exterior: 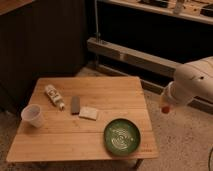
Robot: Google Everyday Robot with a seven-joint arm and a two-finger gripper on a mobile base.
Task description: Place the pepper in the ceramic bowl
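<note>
The ceramic bowl point(122, 136) is a shallow dark-green dish with a pale maze pattern, near the front right corner of the wooden table point(100, 95). My white arm comes in from the right. My gripper point(165, 106) hangs off the table's right edge, above the floor. A tiny red-orange pepper point(165, 108) shows at the gripper's tip. The gripper is to the right of the bowl and higher than it.
A white cup point(32, 116) stands at the table's left edge. A small bottle point(54, 96) lies on its side, with a dark bar point(75, 104) and a pale flat square point(89, 113) beside it. A metal shelf rail point(135, 55) runs behind the table.
</note>
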